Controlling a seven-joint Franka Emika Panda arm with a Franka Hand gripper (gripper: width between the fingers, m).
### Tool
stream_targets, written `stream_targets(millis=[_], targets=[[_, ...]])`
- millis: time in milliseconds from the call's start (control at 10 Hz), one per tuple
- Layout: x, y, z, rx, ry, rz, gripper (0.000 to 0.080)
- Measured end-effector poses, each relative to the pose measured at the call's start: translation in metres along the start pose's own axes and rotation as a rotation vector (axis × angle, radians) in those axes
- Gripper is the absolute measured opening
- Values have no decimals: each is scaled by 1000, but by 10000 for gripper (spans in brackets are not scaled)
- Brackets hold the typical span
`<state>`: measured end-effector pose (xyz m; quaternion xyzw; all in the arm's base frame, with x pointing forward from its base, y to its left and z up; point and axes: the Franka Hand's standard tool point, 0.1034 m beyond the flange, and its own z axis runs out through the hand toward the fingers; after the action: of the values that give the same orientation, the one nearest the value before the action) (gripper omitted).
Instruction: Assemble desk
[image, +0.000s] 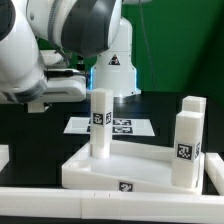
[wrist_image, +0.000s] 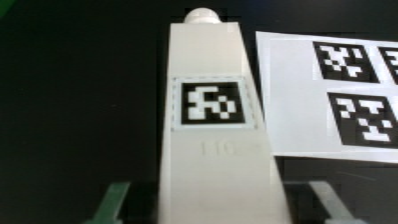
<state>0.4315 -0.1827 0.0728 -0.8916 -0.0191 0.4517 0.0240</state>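
In the wrist view a white square leg (wrist_image: 214, 120) with a black-and-white tag runs lengthwise between my fingers, its rounded peg end far from me over the black table. My gripper (wrist_image: 217, 203) is closed on the leg and holds it: one finger (wrist_image: 118, 200) stands on each side of the leg. In the exterior view the white tabletop panel (image: 85, 170) lies at the front with one leg (image: 100, 120) upright on it. Two more legs (image: 186, 138) (image: 192, 106) stand upright at that view's right. My fingertips show there just below the arm (image: 60, 50).
The marker board (wrist_image: 338, 80) lies flat beside the leg; in the exterior view the marker board (image: 125, 127) is behind the tabletop. A long white border rail (image: 60, 205) runs along the front. The arm's base (image: 112, 70) stands at the back.
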Motion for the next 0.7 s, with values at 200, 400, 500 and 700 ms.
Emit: stream_targets(millis=[200,400,500,700], targets=[[-1,-6,-12,8,13,63,290],[-3,-14,-44,20,138,66,290],[0,-13,-52,3,208,61,290],[4,-9,-52,-14,327,60,290]])
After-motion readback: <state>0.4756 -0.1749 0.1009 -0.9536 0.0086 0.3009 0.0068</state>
